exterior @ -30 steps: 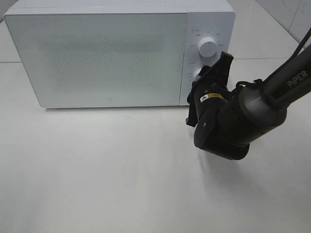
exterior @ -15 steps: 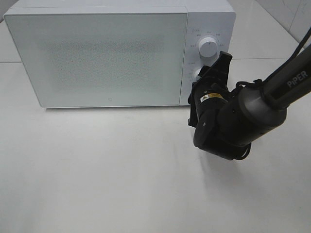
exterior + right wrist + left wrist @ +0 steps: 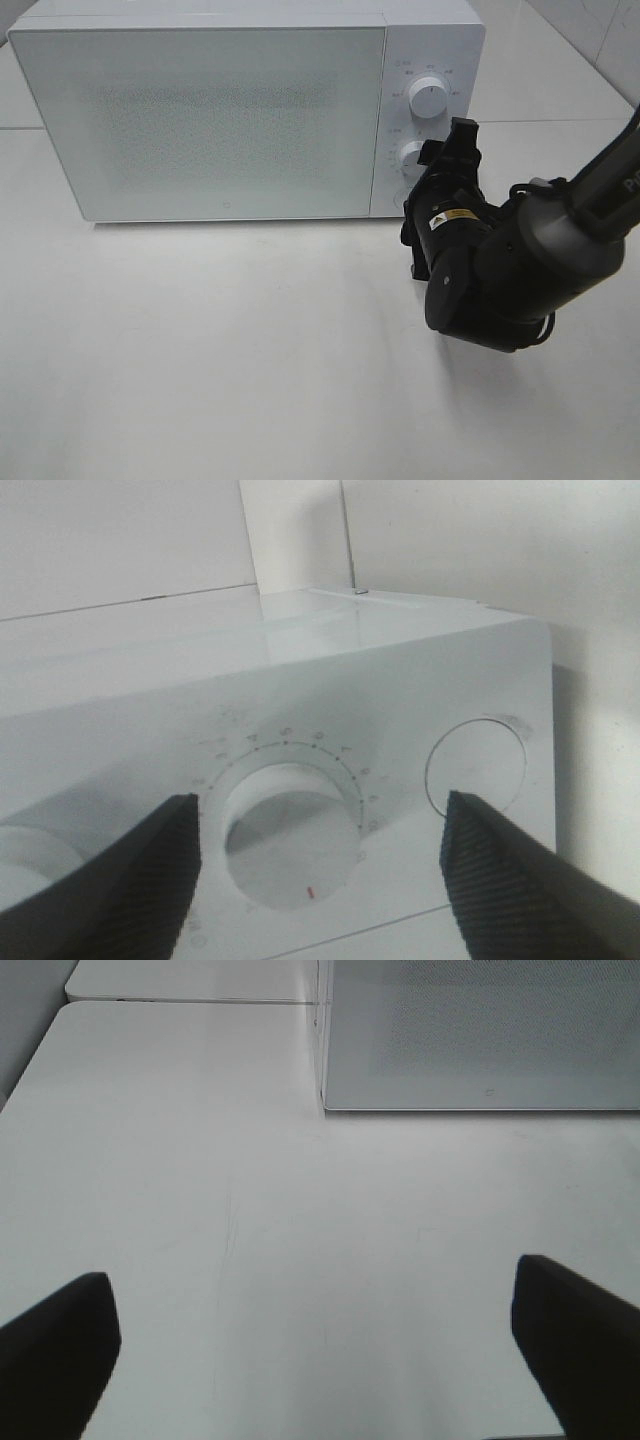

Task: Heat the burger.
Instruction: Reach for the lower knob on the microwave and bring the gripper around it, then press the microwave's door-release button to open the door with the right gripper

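The burger is hidden in all 3 views; the microwave [image 3: 230,120] ahead of the jaws has its frosted door shut. The right gripper [image 3: 318,815] points at the control panel with its jaws released, 1 on each side of the lower knob [image 3: 290,850], a gap showing on both sides. A round button [image 3: 476,768] sits just beyond 1 jaw. The left gripper [image 3: 315,1300] holds nothing, its jaws spread wide above the white surface [image 3: 300,1220], with the microwave's front ahead of them.

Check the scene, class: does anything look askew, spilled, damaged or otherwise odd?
Nothing stands out. The microwave stands upright on the table with its door shut. The right gripper is open, facing the lower dial without touching it.
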### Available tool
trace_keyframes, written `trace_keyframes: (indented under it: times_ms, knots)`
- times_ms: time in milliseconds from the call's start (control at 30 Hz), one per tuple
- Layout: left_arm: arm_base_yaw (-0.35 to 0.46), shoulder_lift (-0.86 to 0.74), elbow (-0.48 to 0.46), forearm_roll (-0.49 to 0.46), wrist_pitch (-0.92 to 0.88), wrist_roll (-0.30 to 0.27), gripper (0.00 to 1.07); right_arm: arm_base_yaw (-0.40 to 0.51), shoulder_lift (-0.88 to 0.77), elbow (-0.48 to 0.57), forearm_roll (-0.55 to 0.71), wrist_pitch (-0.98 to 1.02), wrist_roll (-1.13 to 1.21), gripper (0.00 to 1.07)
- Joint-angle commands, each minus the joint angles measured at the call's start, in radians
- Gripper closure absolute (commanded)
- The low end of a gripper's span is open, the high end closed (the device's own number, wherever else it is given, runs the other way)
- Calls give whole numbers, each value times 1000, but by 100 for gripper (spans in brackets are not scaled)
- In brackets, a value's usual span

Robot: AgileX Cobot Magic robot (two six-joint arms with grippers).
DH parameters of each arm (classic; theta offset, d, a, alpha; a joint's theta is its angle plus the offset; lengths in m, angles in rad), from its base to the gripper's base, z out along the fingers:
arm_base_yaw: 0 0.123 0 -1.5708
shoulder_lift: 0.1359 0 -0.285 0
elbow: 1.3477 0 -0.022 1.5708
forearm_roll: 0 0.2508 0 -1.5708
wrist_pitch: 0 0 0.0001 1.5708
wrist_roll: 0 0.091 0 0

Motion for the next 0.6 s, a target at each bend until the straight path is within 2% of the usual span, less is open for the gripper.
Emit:
trace_keyframes:
  times_ms: [33,333,367,433,500,533,600]
  knots:
    - [2,-17,-1,-4,2,-5,7,2,-38,26,-34,-130,-60,39]
    - [2,-17,-1,-4,2,-5,7,-1,-161,143,-189,-42,-290,39]
    - [2,-17,-1,-4,2,-5,7,-1,-194,161,-211,16,-394,39]
    - [2,-17,-1,-4,2,-5,7,-1,-209,168,-221,42,-440,39]
    - [2,-17,-1,-4,2,-5,7,-1,-268,178,-252,142,-621,40]
    - [2,-17,-1,-4,2,-5,7,-1,-268,178,-252,142,-621,40]
    - [2,-17,-1,-4,2,-5,7,-1,-319,178,-271,253,-823,40]
